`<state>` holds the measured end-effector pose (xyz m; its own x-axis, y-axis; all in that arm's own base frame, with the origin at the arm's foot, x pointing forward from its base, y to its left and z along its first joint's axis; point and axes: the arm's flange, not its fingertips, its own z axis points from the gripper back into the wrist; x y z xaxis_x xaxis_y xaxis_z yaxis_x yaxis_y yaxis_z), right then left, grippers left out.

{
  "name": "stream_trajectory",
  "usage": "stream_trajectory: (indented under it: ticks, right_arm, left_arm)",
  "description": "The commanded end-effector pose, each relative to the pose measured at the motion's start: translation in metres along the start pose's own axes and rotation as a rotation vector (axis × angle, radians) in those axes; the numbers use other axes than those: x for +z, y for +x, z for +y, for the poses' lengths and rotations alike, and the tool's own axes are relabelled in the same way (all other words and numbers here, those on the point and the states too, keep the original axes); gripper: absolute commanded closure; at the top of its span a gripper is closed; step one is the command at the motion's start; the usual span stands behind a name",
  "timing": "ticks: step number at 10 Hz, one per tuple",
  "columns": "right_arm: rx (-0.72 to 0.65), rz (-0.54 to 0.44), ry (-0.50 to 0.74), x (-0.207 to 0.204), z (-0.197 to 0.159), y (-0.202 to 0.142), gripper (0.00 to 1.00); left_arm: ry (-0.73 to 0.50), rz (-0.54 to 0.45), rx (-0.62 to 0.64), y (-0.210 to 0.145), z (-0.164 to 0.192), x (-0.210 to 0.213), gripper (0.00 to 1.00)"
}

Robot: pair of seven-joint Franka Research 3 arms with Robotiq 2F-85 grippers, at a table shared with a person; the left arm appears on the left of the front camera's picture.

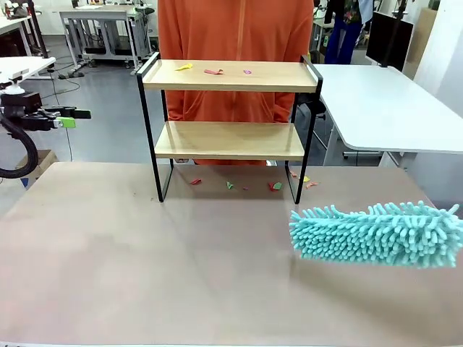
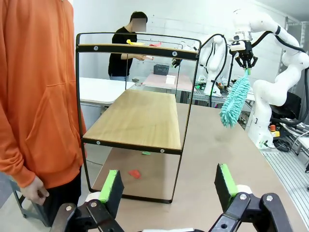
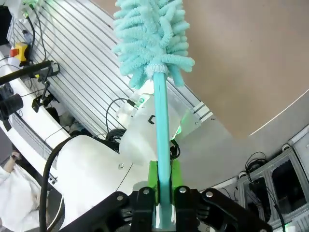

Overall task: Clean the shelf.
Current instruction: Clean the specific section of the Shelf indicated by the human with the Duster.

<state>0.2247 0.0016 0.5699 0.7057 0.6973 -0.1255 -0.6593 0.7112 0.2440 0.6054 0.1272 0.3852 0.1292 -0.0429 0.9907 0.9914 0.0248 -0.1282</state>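
The fluffy turquoise duster [image 1: 376, 233] hangs nearest, in front of the shelf [image 1: 230, 76] and off its right end, held clear above the worktop [image 1: 145, 275]. The right jaws are clamped on its thin handle [image 3: 161, 125], so the head reaches well ahead of the arm, probably so it can sweep the boards without the wrist entering the frame. The shelf stands at the worktop's far edge, just before a person in orange [image 1: 235, 29]. Coloured scraps [image 1: 213, 71] lie on its top board, and more scraps [image 1: 275, 186] lie on the worktop beneath it. The left jaws, spread wide and empty, hover well left of the shelf, seemingly out of the duster's way.
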Motion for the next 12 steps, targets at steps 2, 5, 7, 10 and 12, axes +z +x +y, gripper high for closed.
stream_trajectory:
  ticks: [2,5,7,10,12]
  right_arm:
    - [0.001,0.002,0.01,-0.0009,0.0035,0.0067,0.87]
    - [0.001,0.002,0.01,-0.0009,0.0035,0.0067,0.87]
    - [0.001,0.002,0.01,-0.0009,0.0035,0.0067,0.87]
    - [0.001,0.002,0.01,-0.0009,0.0035,0.0067,0.87]
    - [0.001,0.002,0.01,-0.0009,0.0035,0.0067,0.87]
  left_arm:
    - [-0.004,0.007,-0.016,-0.0002,-0.0018,0.0008,0.0]
    - [-0.004,0.007,-0.016,-0.0002,-0.0018,0.0008,0.0]
    - [-0.004,0.007,-0.016,-0.0002,-0.0018,0.0008,0.0]
    - [-0.004,0.007,-0.016,-0.0002,-0.0018,0.0008,0.0]
    - [-0.004,0.007,-0.016,-0.0002,-0.0018,0.0008,0.0]
